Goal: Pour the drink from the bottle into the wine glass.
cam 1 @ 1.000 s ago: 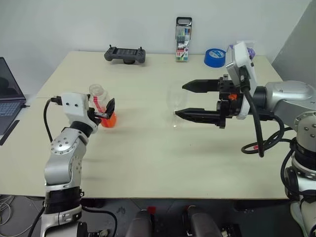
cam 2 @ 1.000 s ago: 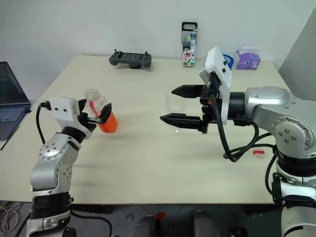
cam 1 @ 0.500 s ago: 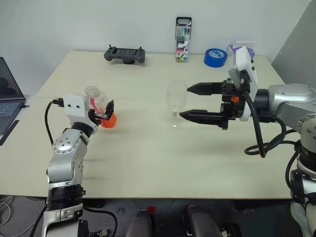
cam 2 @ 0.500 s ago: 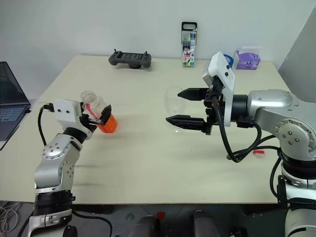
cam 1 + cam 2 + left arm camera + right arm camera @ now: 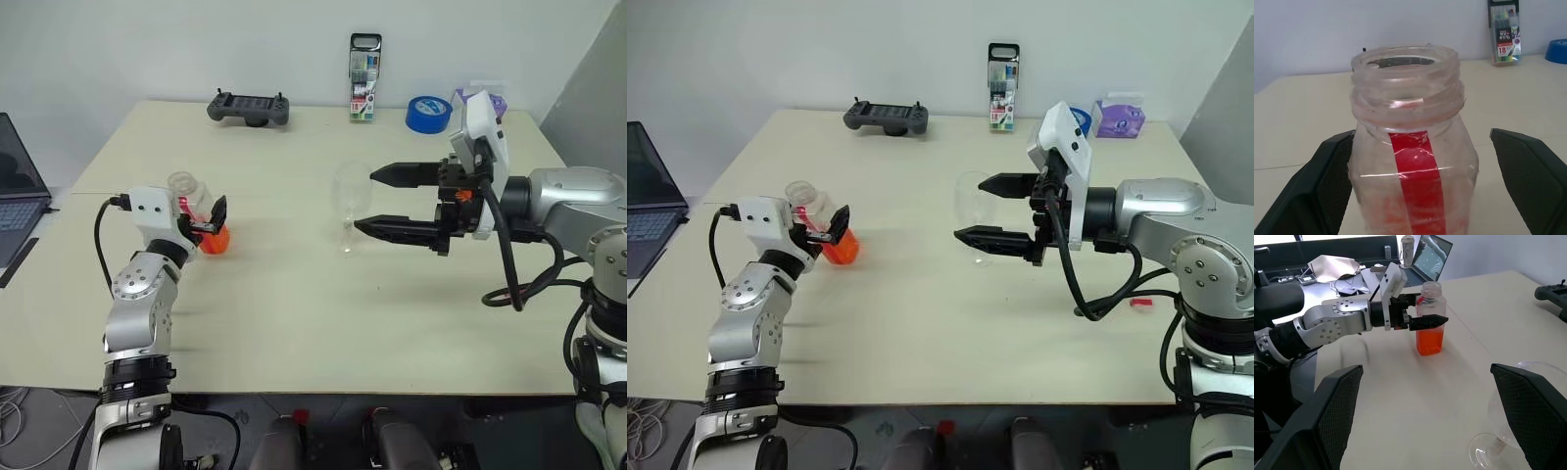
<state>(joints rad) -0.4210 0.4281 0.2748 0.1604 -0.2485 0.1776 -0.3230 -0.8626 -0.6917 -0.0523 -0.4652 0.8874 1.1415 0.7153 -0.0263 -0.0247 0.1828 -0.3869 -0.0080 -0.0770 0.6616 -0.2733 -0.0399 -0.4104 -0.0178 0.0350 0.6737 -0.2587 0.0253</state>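
The uncapped bottle (image 5: 1413, 161), red stripe unreadable, stands on the surface (image 5: 294, 313) between the wide left tool (image 5: 204, 221). The wide right tool (image 5: 367, 201) flanks the wine glass (image 5: 350, 201). A marker pack (image 5: 1504, 32) reads "18".

On the pale tabletop (image 5: 921, 323), the left gripper (image 5: 826, 231) has its jaws apart on either side of the bottle (image 5: 823, 227), which stands upright with no cap on and orange-red drink (image 5: 840, 248) filling its lower part. Whether the fingers touch the bottle cannot be told. Near the middle, the wine glass (image 5: 972, 208) stands upright, and the right gripper (image 5: 982, 210) points at it from the right, 1 finger level with the bowl and 1 lower by the stem, spread apart. At the far edge sit a game controller (image 5: 886, 117), a pack of markers (image 5: 1002, 88), a blue tape roll (image 5: 1080, 120) and a purple box (image 5: 1119, 116). A laptop (image 5: 649, 196) is at the left.
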